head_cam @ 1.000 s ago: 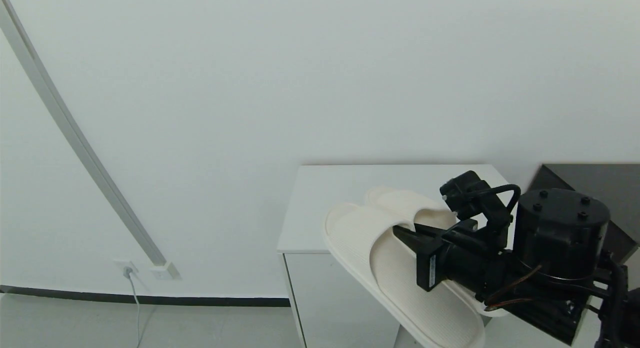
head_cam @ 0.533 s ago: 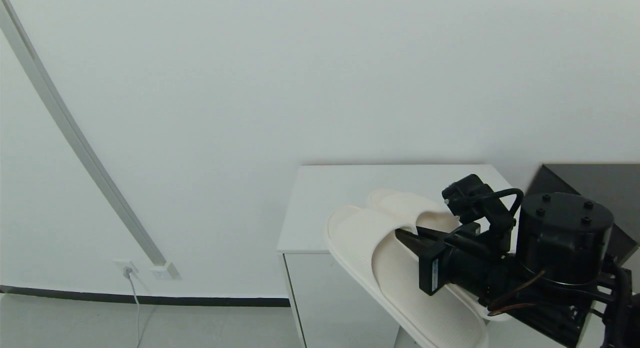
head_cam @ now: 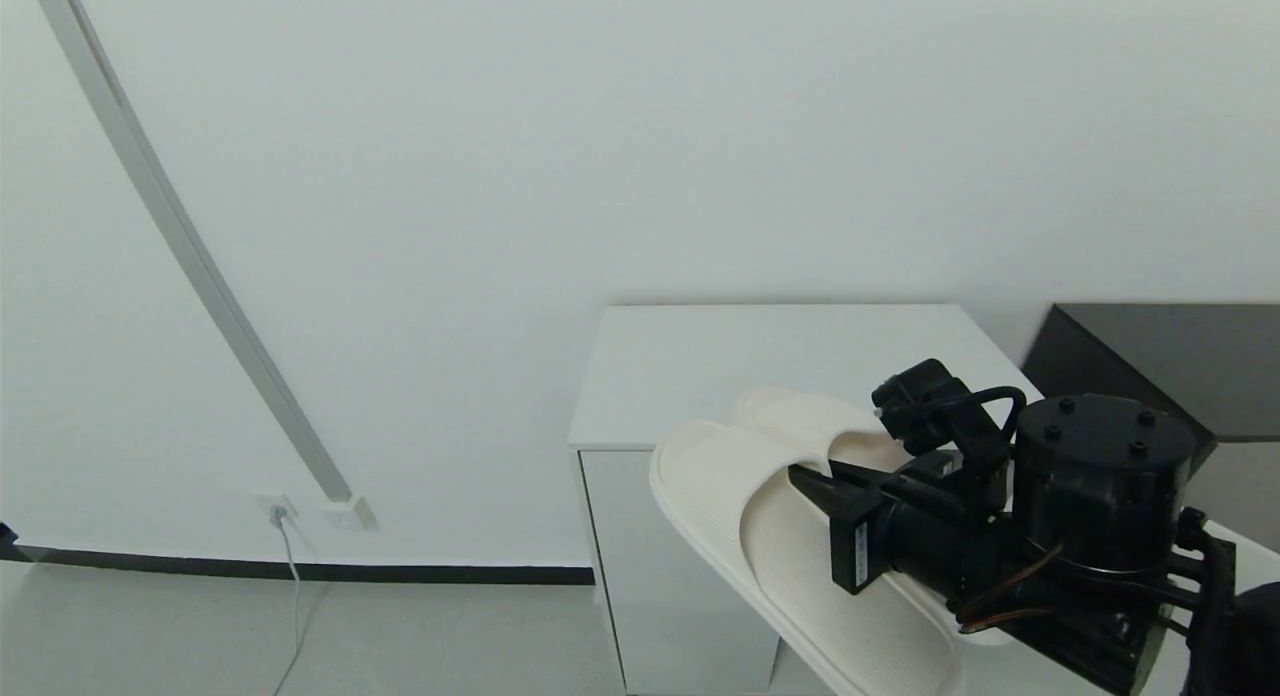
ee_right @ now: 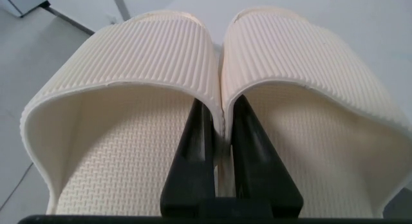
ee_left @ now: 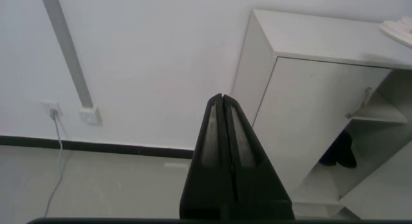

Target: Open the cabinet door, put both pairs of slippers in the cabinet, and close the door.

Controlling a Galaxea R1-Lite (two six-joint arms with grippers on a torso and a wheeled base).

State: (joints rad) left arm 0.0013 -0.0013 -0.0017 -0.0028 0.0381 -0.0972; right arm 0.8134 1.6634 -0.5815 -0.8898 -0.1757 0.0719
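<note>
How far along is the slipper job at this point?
Done: the cabinet is open; a dark shape on a shelf inside may be the first pair. In hand: the right gripper clamps the cream slippers in the air. Remaining: shelve them, close the door.

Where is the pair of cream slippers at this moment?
In the head view, low on the right: the right gripper holds the slippers in front of the white cabinet.

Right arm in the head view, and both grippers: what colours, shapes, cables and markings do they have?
All black. The right arm has a thick round housing with bolt heads on top, a looping black cable, thin reddish wires below, and a pale label. The right gripper and left gripper have tapering wedge fingers.
</note>
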